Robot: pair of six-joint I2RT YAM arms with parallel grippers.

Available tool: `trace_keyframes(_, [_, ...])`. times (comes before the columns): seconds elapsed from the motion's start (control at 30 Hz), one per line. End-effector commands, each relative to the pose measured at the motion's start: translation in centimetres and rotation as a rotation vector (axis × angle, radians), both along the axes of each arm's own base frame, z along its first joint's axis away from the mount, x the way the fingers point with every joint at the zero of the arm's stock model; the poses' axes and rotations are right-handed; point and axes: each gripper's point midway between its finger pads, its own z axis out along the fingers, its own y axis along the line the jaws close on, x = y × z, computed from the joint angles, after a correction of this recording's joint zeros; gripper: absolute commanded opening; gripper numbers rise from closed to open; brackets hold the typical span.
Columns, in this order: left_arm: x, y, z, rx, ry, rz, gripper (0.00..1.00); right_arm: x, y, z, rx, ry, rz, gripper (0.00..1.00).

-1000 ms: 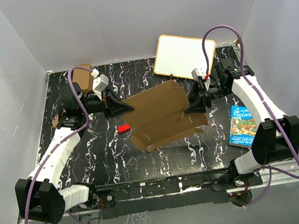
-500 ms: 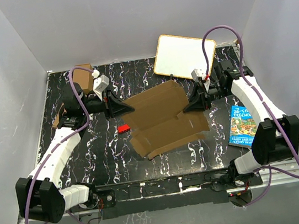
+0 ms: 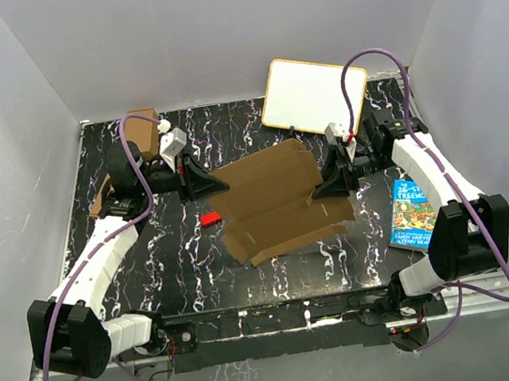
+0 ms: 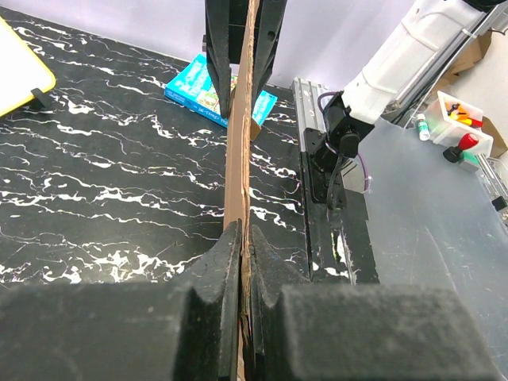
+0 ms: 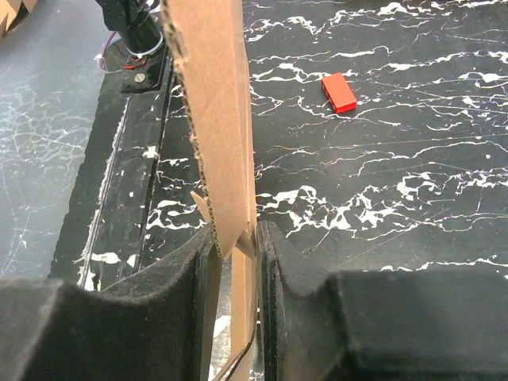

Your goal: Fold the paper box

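The paper box (image 3: 274, 197) is a flat brown die-cut cardboard sheet held over the middle of the table between both arms. My left gripper (image 3: 208, 184) is shut on its left edge; in the left wrist view the sheet (image 4: 238, 151) runs edge-on between the left gripper's (image 4: 243, 238) fingers. My right gripper (image 3: 325, 185) is part open around its right edge; in the right wrist view the cardboard (image 5: 214, 95) stands edge-on out of the right gripper (image 5: 238, 246), with a loose flap bent beside it. The right gripper (image 4: 242, 48) also shows at the far end of the sheet in the left wrist view.
A white board with a yellow rim (image 3: 312, 92) leans at the back right. A blue book (image 3: 414, 211) lies at the right edge. A small red block (image 3: 209, 219) lies under the sheet's left side. A small brown carton (image 3: 141, 126) stands at the back left.
The near part of the sheet has sunk and drawn in, so the sheet lies flatter. The right gripper has shifted slightly. The left gripper has held still.
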Motion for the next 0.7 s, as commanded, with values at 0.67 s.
trace_keyframes(0.67, [0.2, 0.4, -0.3, -0.002, -0.025, 0.008, 0.00, 1.8, 0.3, 0.4, -0.001, -0.043, 0.001, 0.12])
